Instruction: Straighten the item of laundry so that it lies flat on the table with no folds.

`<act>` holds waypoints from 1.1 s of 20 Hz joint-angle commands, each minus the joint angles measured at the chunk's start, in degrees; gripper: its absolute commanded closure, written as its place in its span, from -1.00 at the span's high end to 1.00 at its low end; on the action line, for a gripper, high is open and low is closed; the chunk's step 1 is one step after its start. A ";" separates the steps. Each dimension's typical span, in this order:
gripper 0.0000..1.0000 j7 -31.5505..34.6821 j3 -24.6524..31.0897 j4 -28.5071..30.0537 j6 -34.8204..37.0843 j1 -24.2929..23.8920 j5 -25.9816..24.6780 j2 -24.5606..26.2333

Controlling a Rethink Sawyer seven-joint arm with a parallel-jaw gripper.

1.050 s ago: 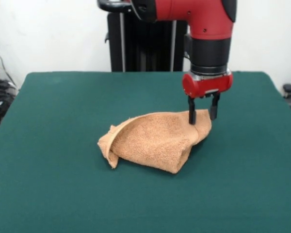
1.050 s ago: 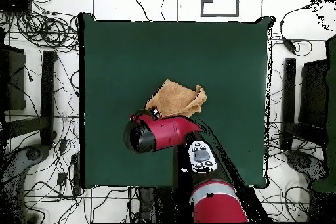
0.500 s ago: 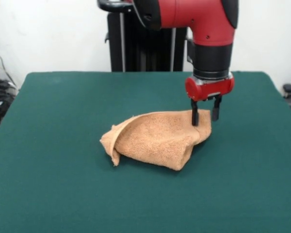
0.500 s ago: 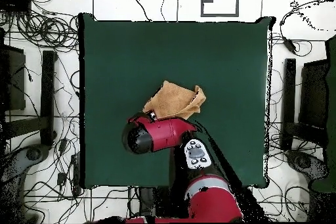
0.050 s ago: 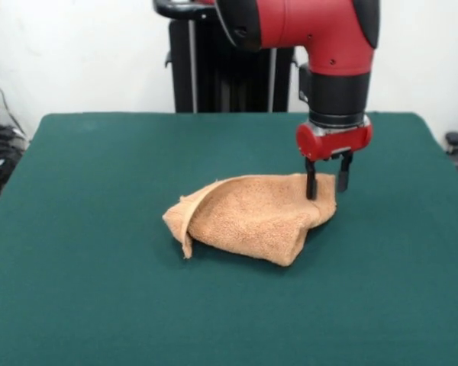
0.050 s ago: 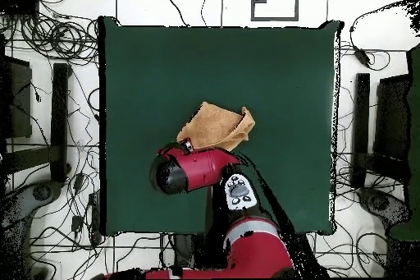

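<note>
gripper [image 5: 325, 184]: two black fingers pointed straight down, set a little apart, one finger seen in front of the towel's upper right corner and the other just past its edge; the corner does not appear pinched between them, though the contact itself is partly hidden. red and black arm [image 5: 320, 46] descending from above. towel [image 5: 252, 217]: peach-orange, crumpled and folded over itself, raised at the upper right corner, long axis running left-right in the front view, a curled flap at its left end. located near the middle of the green table [image 5: 99, 305]. seen overhead, towel [image 6: 220, 126] is partly covered by the arm.
</note>
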 commanded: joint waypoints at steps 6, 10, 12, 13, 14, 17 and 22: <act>-1.00 10.92 -4.36 -1.81 2.12 5.37 4.09 1.49; -1.00 10.07 -4.95 -1.28 4.52 6.29 4.50 0.36; -1.00 9.52 -5.28 -1.08 5.93 6.66 4.61 -0.56; -1.00 9.41 -5.17 -0.75 6.73 6.69 4.88 -1.29; -1.00 9.77 -4.89 0.33 6.89 6.69 5.35 -2.44; -1.00 11.19 -4.04 5.17 8.92 6.77 7.28 -7.59; -1.00 15.03 -5.69 14.72 14.41 9.21 11.51 -15.91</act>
